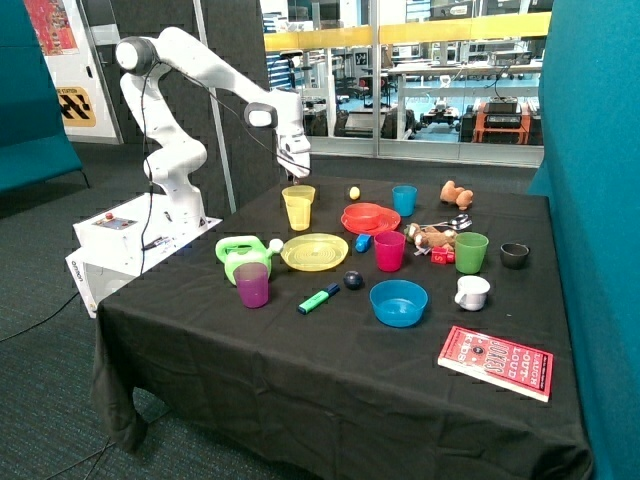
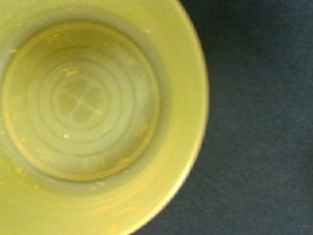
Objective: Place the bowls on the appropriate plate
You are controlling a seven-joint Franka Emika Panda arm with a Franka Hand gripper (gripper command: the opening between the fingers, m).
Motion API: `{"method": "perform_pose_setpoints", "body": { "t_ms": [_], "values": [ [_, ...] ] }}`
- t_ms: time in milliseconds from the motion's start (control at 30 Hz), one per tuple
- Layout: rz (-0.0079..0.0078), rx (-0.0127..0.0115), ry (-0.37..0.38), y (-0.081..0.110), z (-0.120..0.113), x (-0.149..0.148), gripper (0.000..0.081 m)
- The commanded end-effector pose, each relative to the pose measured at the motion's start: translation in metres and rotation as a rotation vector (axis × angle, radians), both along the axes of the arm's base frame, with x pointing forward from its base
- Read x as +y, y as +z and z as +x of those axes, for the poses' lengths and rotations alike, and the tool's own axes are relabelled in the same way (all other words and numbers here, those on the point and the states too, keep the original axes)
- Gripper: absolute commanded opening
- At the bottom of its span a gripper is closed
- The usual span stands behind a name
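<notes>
My gripper (image 1: 294, 166) is hovering over the tall yellow plastic cup (image 1: 298, 207); I cannot tell its state. The red bowl (image 1: 367, 213) is sitting on the red plate (image 1: 351, 224), beside the ribbed yellow plate (image 1: 314, 252).

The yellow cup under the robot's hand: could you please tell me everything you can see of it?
The tall yellow translucent plastic cup stands upright on the black tablecloth, near the table's far edge, just behind the yellow plate. It tapers slightly toward its base. The wrist view looks straight down into it: it is empty, with concentric rings and a clover-like mark moulded in its bottom. The robot's hand hovers above its rim; nothing visibly touches it but the cloth.
</notes>
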State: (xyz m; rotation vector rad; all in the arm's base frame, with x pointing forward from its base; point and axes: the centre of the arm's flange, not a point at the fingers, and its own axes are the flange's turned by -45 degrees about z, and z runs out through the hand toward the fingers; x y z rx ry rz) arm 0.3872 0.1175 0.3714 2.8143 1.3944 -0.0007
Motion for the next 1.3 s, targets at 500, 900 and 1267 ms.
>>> {"method": "perform_pose_setpoints", "body": {
  "t_ms": [500,900,1267],
  "values": [
    [0.0009,-0.0001,-0.059,-0.020,-0.003,0.022,0.0589],
    [0.0009,-0.0001,-0.076,-0.033,-0.006,0.035,0.0588],
    [0.0009,-0.0001,-0.100,-0.048,-0.002,0.040,0.0541]
  ]
}}
